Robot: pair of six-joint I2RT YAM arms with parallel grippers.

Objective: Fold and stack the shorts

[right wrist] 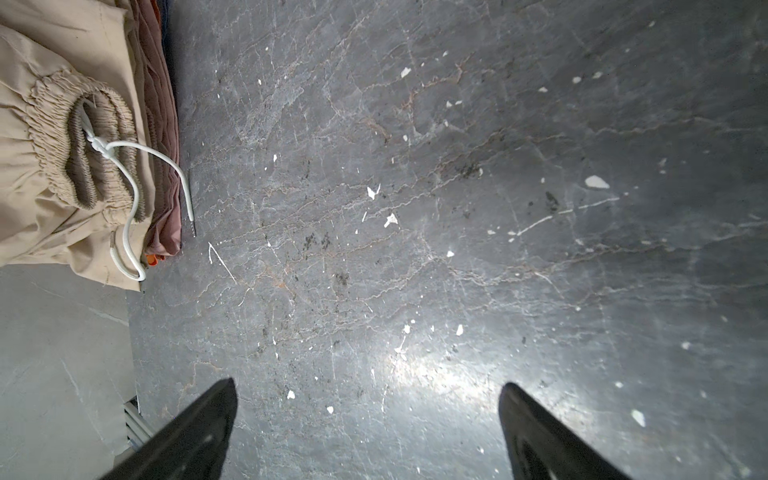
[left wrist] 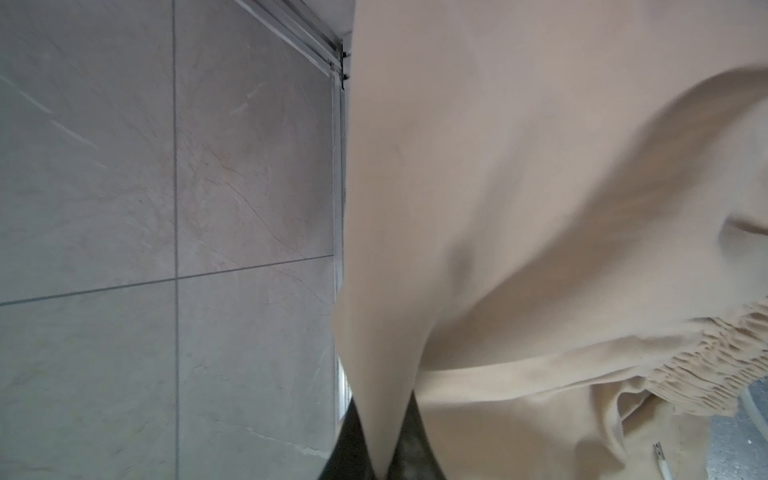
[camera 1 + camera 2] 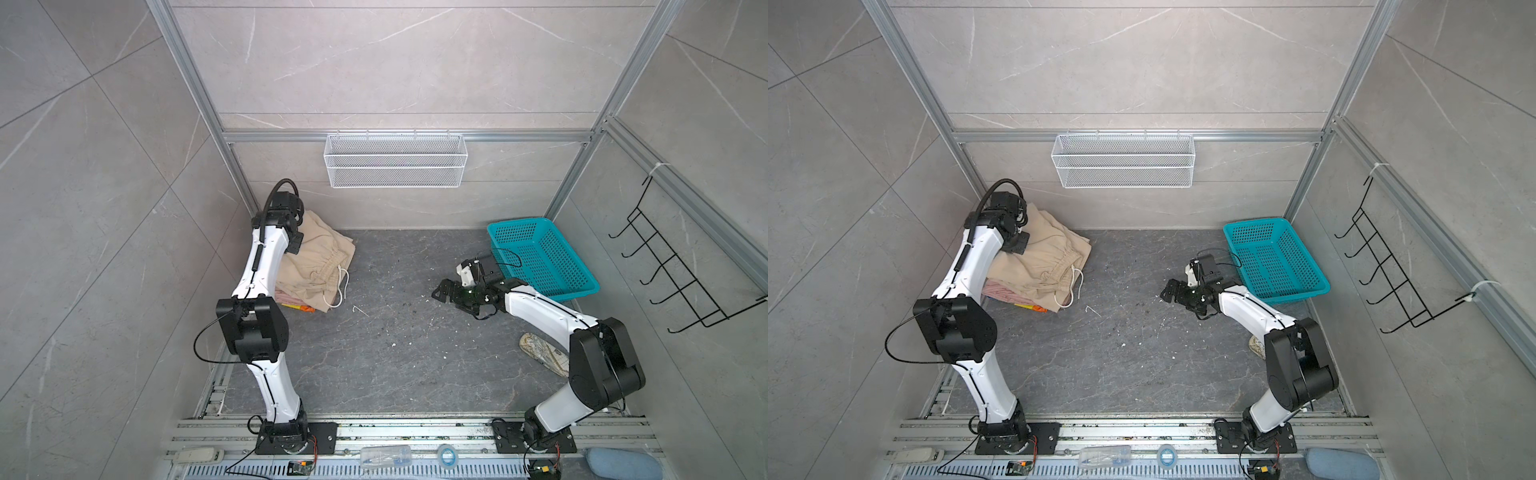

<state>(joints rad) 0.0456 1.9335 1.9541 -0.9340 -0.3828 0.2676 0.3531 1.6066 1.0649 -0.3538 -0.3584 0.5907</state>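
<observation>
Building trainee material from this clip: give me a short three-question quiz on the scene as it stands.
1. True or false: the beige shorts lie on top of the pink shorts.
2. Multiple choice: the left jaws are A) open over bare floor, B) shut on the beige shorts, C) inside the teal basket.
3. Fill in: the right jaws stand ____, with nothing between them.
Key: 1 true; 2 B; 3 open.

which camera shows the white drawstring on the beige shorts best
Right wrist view: the drawstring lies unblocked and close, knot, loop and both tipped ends visible on the beige shorts. Both top views show it only as a thin small cord. The left wrist view catches just one end.
</observation>
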